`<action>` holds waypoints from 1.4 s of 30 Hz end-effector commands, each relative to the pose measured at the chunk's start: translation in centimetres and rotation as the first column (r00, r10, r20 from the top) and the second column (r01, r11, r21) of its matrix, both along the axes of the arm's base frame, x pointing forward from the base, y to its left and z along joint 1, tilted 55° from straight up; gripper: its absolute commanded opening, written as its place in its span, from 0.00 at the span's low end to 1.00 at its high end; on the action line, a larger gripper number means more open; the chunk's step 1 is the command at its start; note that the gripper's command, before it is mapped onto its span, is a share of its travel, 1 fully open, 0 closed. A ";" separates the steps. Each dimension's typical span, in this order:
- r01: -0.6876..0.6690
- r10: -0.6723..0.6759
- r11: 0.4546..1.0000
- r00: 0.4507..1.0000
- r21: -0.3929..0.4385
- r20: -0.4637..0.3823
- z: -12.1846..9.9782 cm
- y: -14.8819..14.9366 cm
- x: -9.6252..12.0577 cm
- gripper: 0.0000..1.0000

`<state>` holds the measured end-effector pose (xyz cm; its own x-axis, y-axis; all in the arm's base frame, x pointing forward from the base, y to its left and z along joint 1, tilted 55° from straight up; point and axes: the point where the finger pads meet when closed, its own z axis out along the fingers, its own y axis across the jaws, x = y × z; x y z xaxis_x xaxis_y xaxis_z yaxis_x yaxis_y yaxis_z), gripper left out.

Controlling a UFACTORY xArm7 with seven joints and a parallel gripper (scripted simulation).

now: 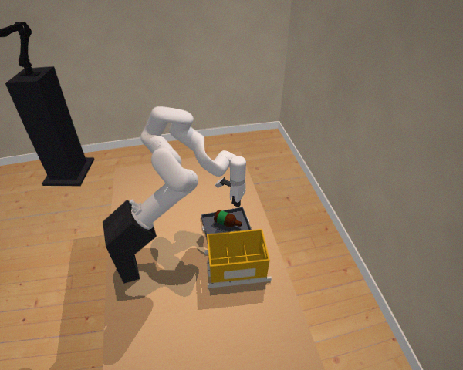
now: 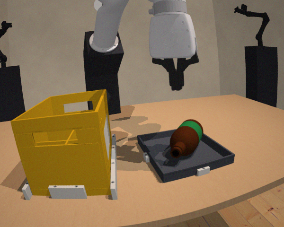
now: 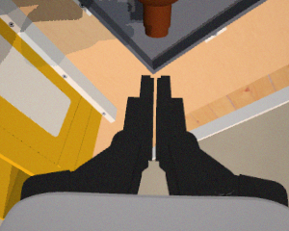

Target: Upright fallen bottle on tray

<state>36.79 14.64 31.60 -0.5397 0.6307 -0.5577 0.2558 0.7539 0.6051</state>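
A brown bottle [image 1: 226, 218] [image 2: 186, 139] with a green band lies on its side in the dark grey tray [image 1: 245, 216] [image 2: 210, 156] [image 3: 235, 0]. Its neck points toward the tray's front edge in the exterior view. My gripper [image 1: 236, 203] [image 2: 176, 88] [image 3: 155, 94] is shut with nothing between its fingers. It hangs in the air above the tray's far side, well clear of the bottle.
A yellow crate [image 1: 238, 254] [image 2: 64, 151] [image 3: 29, 129] with inner dividers stands beside the tray, held by white brackets [image 2: 66, 192]. The table [image 2: 247, 126] edge lies close to the tray. Black pedestals with camera arms [image 1: 44, 123] [image 2: 261, 73] stand around the room.
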 end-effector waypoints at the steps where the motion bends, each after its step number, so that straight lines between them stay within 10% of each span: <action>1: -0.001 0.001 1.000 1.000 0.001 0.002 0.1 0.0 0.0 0.00; 19: -0.001 0.001 1.000 1.000 0.001 0.002 0.1 0.0 0.0 0.00; 20: -0.001 0.001 1.000 1.000 0.001 0.002 0.1 0.0 0.0 0.65; 42: -0.001 0.001 1.000 1.000 0.001 0.002 0.1 0.0 0.0 0.65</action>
<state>36.79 14.64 31.60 -0.5397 0.6307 -0.5577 0.2558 0.7539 0.6051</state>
